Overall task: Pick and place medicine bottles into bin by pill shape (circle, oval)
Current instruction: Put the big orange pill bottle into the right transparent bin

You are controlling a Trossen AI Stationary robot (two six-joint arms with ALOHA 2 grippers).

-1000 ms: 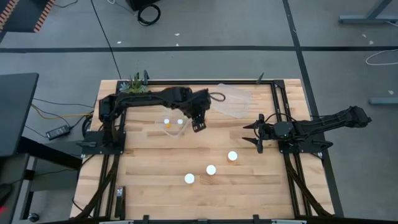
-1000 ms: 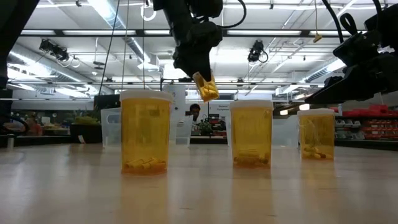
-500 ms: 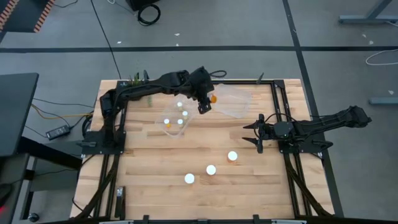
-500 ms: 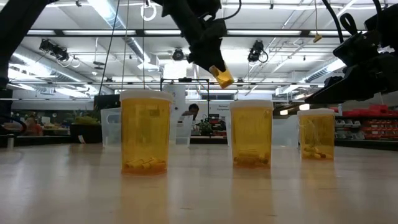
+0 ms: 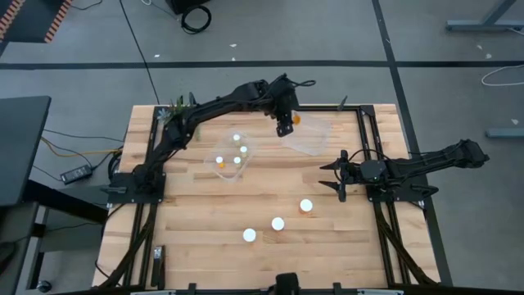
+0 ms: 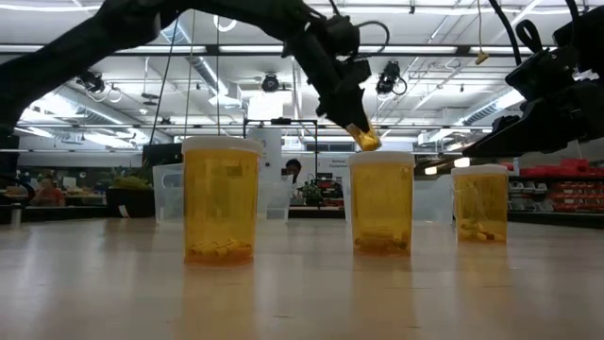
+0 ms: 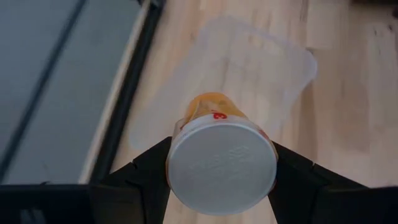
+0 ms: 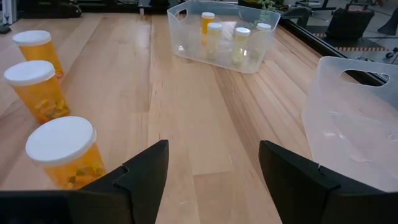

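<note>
Bright, even light from ceiling strip lamps [image 6: 179, 33] above me; soft shadows, mild glare on the wooden table [image 5: 213, 246], the bottle cap [image 7: 221, 167] near my fingers slightly blurred.

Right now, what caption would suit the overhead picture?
Left gripper holds a medicine bottle above the empty clear bin; three bottles wait on the table.

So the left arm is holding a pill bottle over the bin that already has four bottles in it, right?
Not quite. The left tool holds the bottle over the empty bin; the bin with four bottles sits apart from it. The high view shows this.
</note>
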